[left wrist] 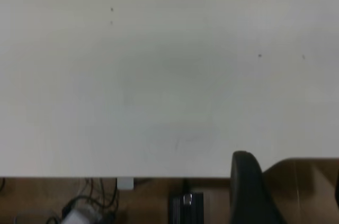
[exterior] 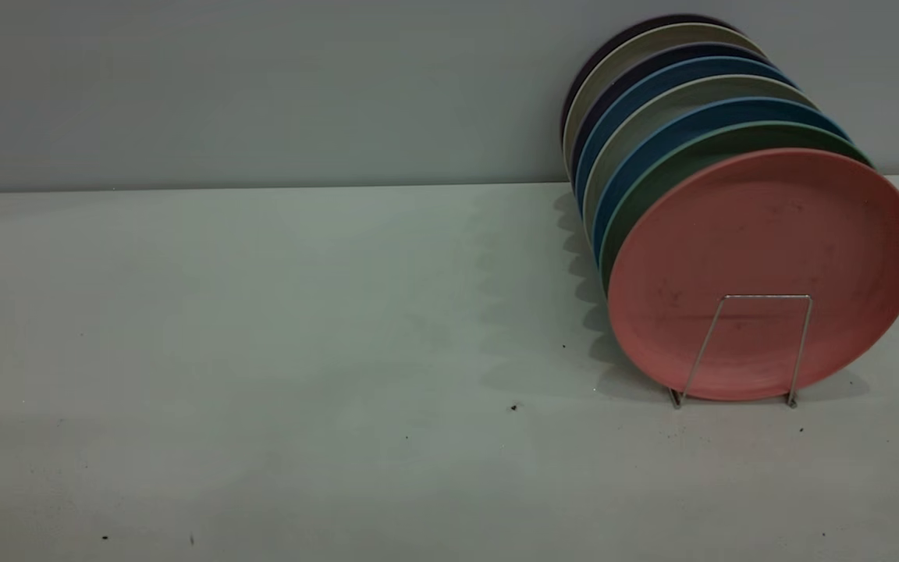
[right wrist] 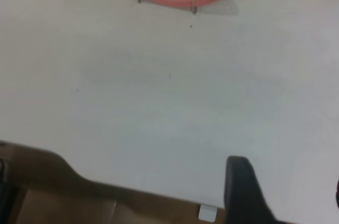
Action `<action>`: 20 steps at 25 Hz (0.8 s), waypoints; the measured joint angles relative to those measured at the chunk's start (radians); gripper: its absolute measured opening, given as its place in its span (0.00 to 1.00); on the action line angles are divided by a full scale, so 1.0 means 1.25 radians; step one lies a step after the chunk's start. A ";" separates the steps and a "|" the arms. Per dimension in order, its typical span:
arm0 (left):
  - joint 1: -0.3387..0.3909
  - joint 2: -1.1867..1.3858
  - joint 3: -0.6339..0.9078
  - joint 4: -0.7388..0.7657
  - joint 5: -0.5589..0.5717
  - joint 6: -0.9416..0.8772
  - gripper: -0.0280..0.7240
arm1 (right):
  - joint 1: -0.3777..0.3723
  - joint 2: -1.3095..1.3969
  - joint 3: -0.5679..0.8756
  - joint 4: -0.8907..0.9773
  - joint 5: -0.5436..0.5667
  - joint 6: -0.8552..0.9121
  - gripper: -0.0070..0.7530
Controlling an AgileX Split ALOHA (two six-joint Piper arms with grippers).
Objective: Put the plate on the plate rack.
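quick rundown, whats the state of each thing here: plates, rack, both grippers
plate: upright on edge in the front slot, behind the front wire loop
plate rack: standing on the table, full of plates
teal-green plate: upright, right behind the pink one
blue and beige plates: upright in a row toward the wall
left gripper: off the plates, at the table edge
right gripper: off the plates, at the table edge, facing the rack

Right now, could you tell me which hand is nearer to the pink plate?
The right hand. Its wrist view shows the pink plate standing in the wire rack across a stretch of table. The left hand sees only bare table, no plate.
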 joint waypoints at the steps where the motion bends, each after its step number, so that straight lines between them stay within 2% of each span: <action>1: -0.003 -0.013 0.000 0.000 0.000 0.000 0.61 | 0.000 -0.010 0.000 0.000 0.000 0.000 0.57; 10: -0.013 -0.139 0.000 0.000 0.007 0.000 0.61 | 0.000 -0.148 0.000 0.000 0.001 0.001 0.57; 20: -0.017 -0.163 0.000 0.000 0.011 0.000 0.61 | 0.000 -0.151 0.000 0.000 0.002 0.000 0.56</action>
